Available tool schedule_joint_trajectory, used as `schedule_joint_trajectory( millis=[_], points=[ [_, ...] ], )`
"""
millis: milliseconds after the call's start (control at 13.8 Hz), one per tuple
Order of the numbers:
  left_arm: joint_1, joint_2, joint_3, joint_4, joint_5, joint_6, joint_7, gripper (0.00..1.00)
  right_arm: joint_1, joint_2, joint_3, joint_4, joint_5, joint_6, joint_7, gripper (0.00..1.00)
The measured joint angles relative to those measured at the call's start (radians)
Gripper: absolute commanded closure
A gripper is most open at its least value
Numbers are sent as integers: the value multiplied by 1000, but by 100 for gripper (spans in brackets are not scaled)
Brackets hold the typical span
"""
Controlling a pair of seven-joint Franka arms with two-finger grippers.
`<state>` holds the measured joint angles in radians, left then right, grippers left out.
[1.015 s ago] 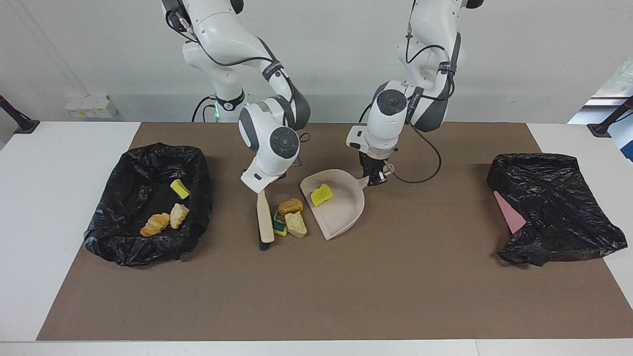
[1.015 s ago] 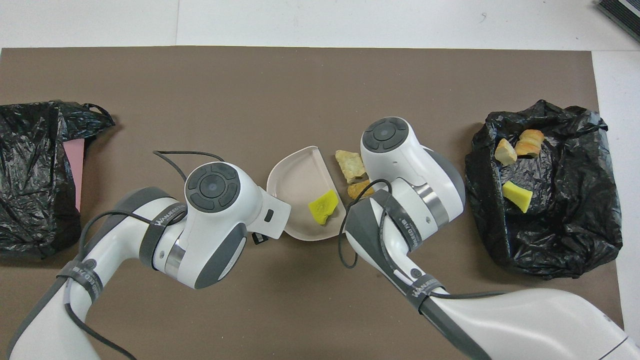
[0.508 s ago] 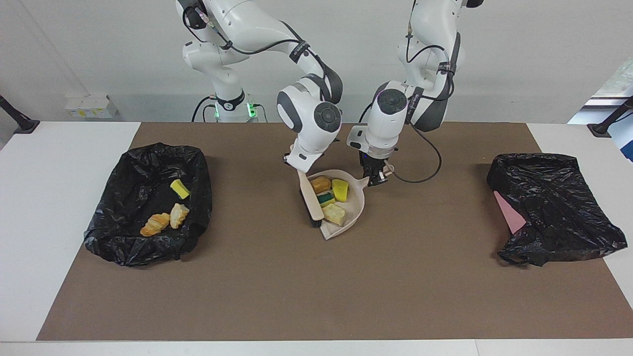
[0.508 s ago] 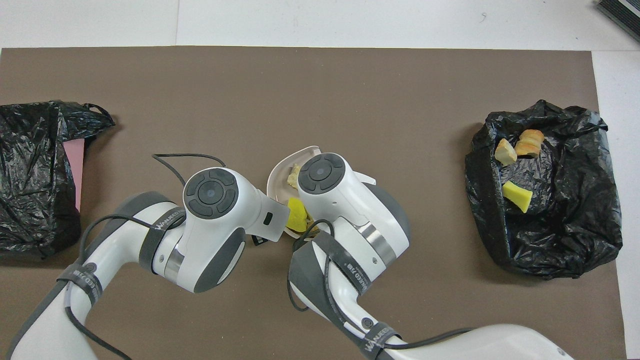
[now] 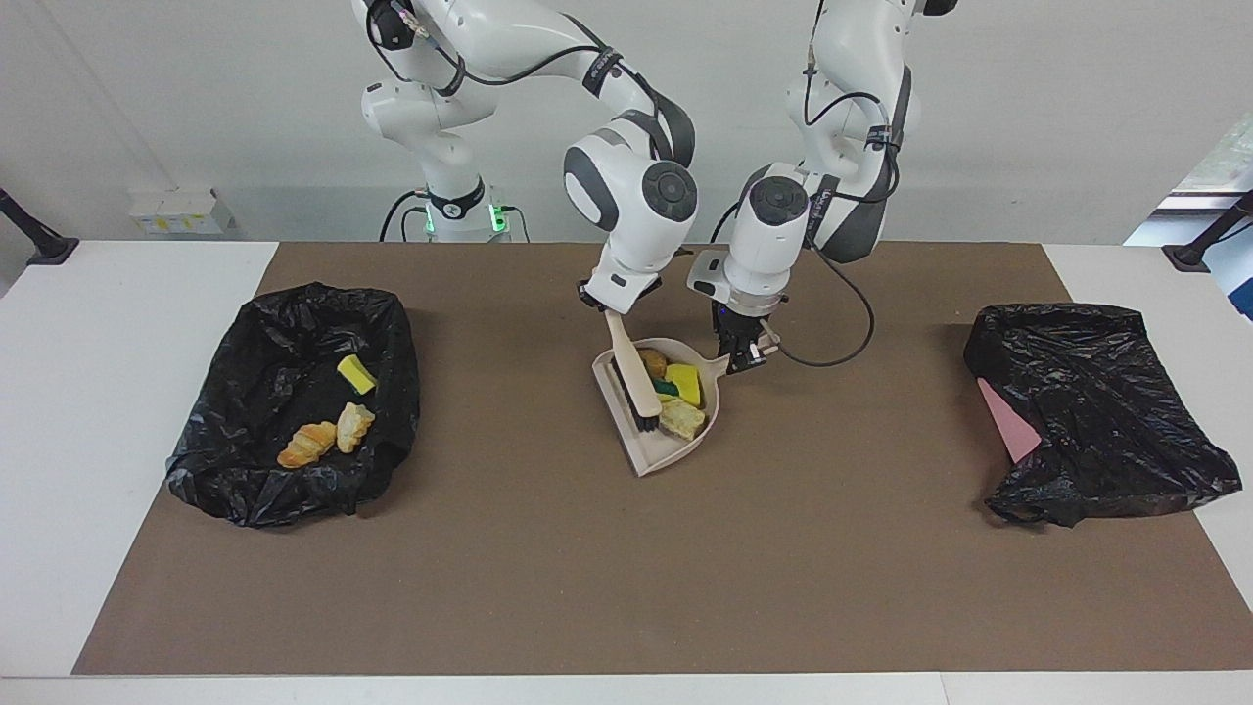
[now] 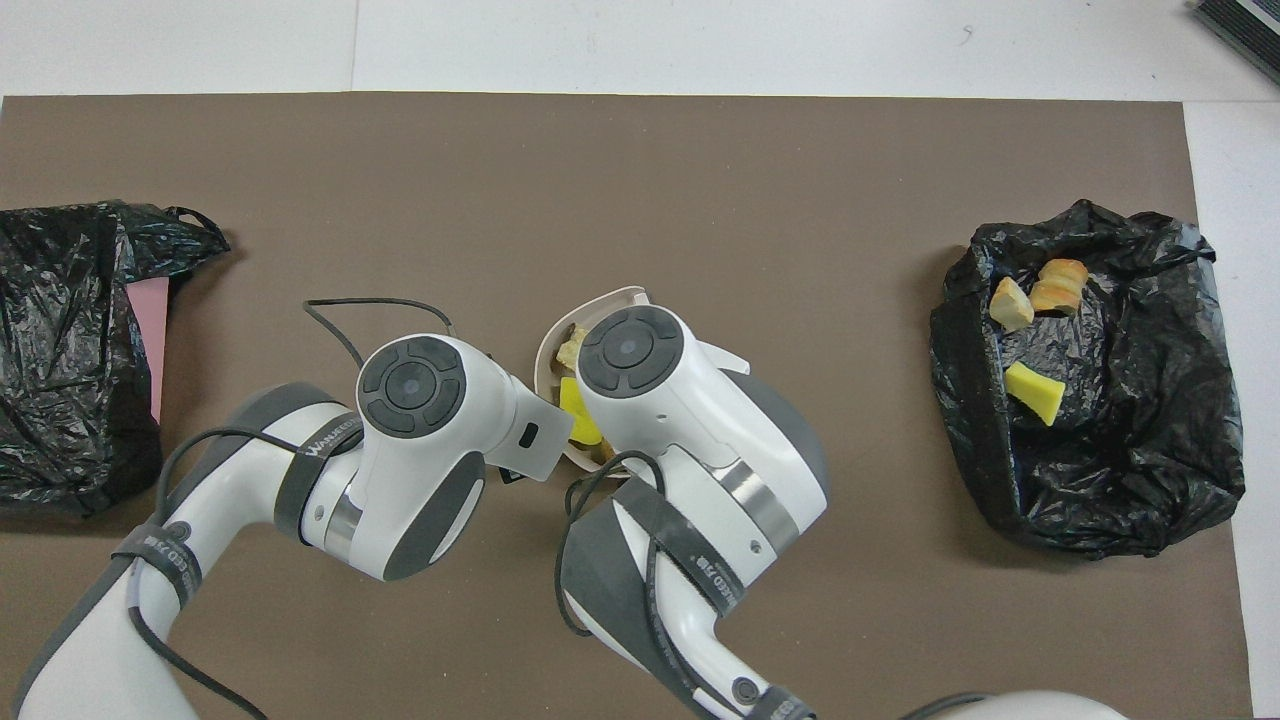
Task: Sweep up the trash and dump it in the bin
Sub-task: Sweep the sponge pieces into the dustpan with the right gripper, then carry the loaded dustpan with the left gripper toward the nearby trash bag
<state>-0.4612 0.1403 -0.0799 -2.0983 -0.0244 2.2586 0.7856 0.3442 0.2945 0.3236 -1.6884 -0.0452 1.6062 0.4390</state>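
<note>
In the facing view, my two white arms reached down to the middle of a brown mat on the white counter. My left gripper [image 5: 741, 354] was closed on the handle of a beige dustpan [image 5: 654, 452], which rested on the mat near its middle. My right gripper [image 5: 615, 300] was closed on the handle of a small brush [image 5: 637, 386], whose dark bristles sat inside the pan. Four pieces of trash lay packed in the pan beside the brush: a brown lump [image 5: 653, 361], a yellow sponge piece [image 5: 684, 383], a green-backed sponge [image 5: 667, 389] and a tan bread chunk [image 5: 681, 418]. Toward my right arm's end of the counter stood a bin lined with a black bag [image 5: 245, 490], holding a yellow sponge [image 5: 355, 373], a bread chunk [image 5: 353, 426] and a croissant [image 5: 306, 444]. Toward my left arm's end lay a crumpled black bag [image 5: 1106, 411] with a flat pink piece [image 5: 1008, 419] showing at its side.

In the overhead view, my wrists covered most of the dustpan [image 6: 545, 350]; only its curved rim, a sliver of yellow sponge [image 6: 576, 418] and a bit of bread [image 6: 571, 348] showed between them. Both grippers were hidden beneath the wrists. The lined bin [image 6: 1150, 500] sat by the counter's edge at my right arm's end, its three scraps clearly visible, and the other black bag [image 6: 60, 350] lay at the opposite end with the pink piece [image 6: 152, 335] beside it.
</note>
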Motion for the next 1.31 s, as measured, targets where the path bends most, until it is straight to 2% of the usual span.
schedule_joint_trajectory(
  millis=[218,508,798,943,1305],
  points=[
    [89,4,3,2,-14,4,138,100,-31,-57,-2,-1,46,-38,53,100],
    [177,6,8,24,-21,-14,230,100,6,-86,6,-41,69,-32,173,100],
    [232,6,10,133,-21,-119,271,100,83,-187,9,-249,190,194,276,100],
    [281,5,12,189,-21,-159,318,100,143,-244,9,-357,226,254,325,100],
    [380,5,14,309,-21,-259,411,100,311,-271,11,-498,235,364,459,100]
  ],
)
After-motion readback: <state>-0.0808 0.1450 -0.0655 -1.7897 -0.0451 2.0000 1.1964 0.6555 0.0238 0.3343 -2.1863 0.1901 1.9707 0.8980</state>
